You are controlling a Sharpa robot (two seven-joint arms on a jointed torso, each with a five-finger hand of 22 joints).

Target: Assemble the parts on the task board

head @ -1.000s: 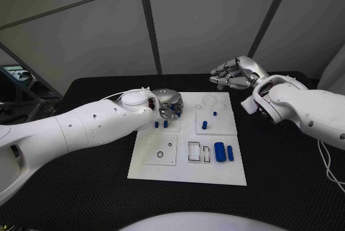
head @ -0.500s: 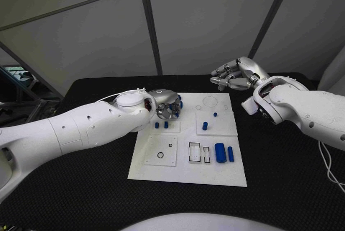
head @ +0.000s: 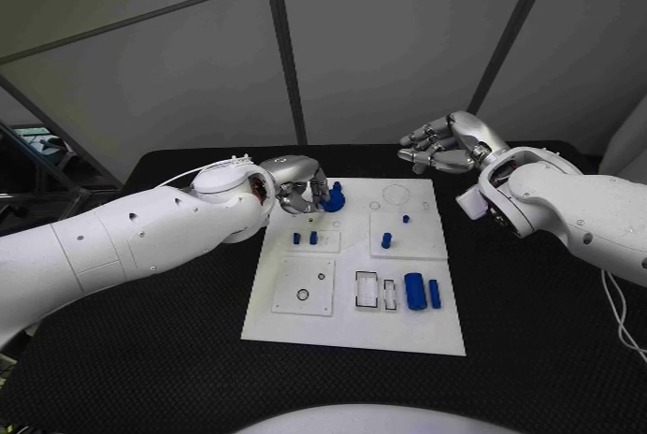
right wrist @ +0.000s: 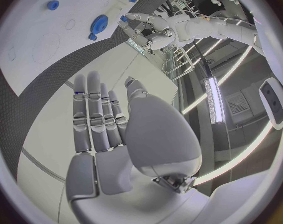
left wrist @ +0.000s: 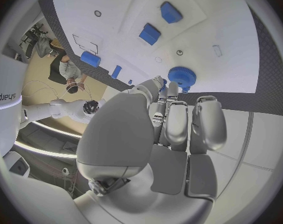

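Observation:
The white task board (head: 353,333) lies in the middle of the black table. My left hand (head: 299,183) hovers over the board's far left corner and a blue gear (head: 333,201) lies on the board near its fingertips; the left wrist view shows the gear (left wrist: 181,77) just beyond the fingers (left wrist: 177,122). My right hand (head: 445,144) hangs above the table past the board's far right corner, fingers apart and holding nothing. From the right wrist view the gear (right wrist: 99,23) sits beside my left hand (right wrist: 134,19).
On the board stand two small blue pieces (head: 306,238), a blue peg (head: 386,238) and a tiny blue pin (head: 403,212). Two blue cylinders (head: 415,291) lie near the right edge, beside rectangular slots (head: 366,288). A ring mark (head: 302,294) sits on the left plate.
My left hand has drawn back toward the board's far left corner, and the blue gear now shows at its fingertips. The right hand has barely moved.

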